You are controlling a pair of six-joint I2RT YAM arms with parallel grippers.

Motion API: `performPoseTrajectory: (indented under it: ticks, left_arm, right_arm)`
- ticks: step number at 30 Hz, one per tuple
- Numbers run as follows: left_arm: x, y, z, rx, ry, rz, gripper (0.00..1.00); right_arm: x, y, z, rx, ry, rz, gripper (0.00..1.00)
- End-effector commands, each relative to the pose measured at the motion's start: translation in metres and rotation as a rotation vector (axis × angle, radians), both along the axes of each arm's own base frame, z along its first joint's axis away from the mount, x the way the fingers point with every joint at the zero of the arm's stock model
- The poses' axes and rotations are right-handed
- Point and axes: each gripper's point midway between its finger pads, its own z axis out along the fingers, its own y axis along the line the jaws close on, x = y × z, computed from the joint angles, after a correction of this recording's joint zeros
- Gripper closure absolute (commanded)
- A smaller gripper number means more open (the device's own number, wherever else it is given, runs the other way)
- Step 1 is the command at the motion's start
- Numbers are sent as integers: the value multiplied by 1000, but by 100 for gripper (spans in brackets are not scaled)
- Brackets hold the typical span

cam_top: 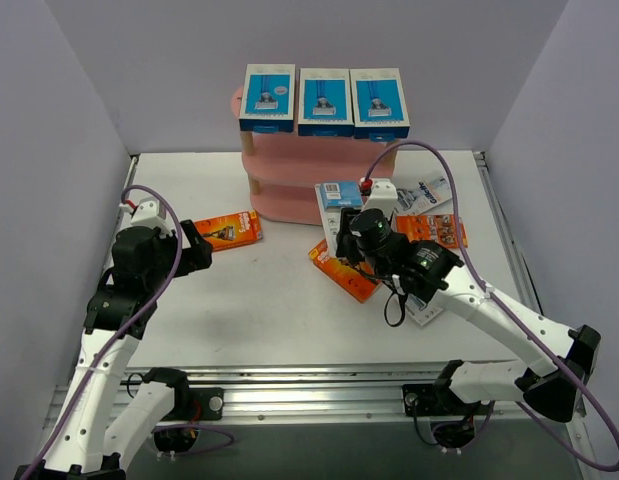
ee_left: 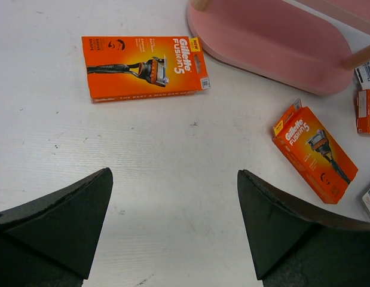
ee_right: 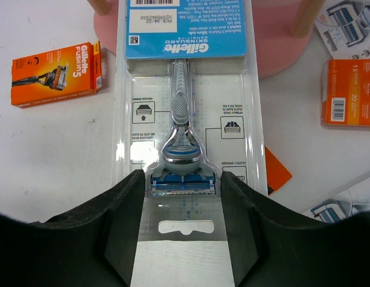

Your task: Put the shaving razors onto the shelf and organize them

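Pinching blister pack (ee_right: 185, 89) by hanger end in my right gripper (ee_right: 182, 185), far edge free for shelf (ee_right: 274, 51) at frame top; my left gripper (ee_left: 174, 176) spread, empty, below orange card (ee_left: 143, 67).

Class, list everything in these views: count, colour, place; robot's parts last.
table: 1, white, under everything
shelf: 1, pink, pale posts, far middle of table
blue-and-white boxes: 3, blue and white, side by side atop the shelf
orange packs: 3, orange, flat on the table around the shelf's front
blister packs: 3, clear, one in the right gripper, two on the table at right
left gripper: 1, black, open over bare table
right gripper: 1, black, shut on a blister pack
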Motion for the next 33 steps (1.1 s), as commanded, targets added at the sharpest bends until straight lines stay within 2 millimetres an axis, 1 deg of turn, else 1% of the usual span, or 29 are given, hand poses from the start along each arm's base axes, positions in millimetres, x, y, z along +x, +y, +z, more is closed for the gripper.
performPoseTrajectory:
  ticks: [1, 8, 16, 20, 22, 23, 25, 27, 29, 33]
  left_arm:
    - [2, -2, 13, -12, -34, -8, 6]
    - [2, -4, 13, -14, -35, -14, 6]
    - [2, -4, 13, -14, -36, -17, 6]
    - [2, -4, 14, -16, -38, -19, 6]
    - [2, -4, 14, -16, -38, -19, 6]
    - [2, -5, 14, -17, -39, -21, 6]
    - [1, -5, 15, -18, -42, -21, 6]
    - [1, -5, 16, -19, -45, -24, 6]
    - [1, -6, 16, -18, -45, -26, 6]
    - [1, -6, 15, -19, -43, -28, 6]
  right_arm:
    - [16, -8, 29, -15, -98, -56, 100]
    - [45, -16, 34, -68, -167, -106, 100]
    - [82, -30, 43, -51, -233, -176, 100]
    - [97, -31, 45, -45, -252, -190, 100]
    - [101, -32, 44, -45, -255, -199, 100]
    - [106, -31, 48, -29, -274, -209, 100]
    - [109, -34, 46, -31, -281, -228, 100]
    - [113, -36, 48, -15, -303, -239, 100]
    - [117, -36, 44, -14, -305, -244, 100]
    - [125, -36, 45, -9, -327, -258, 100]
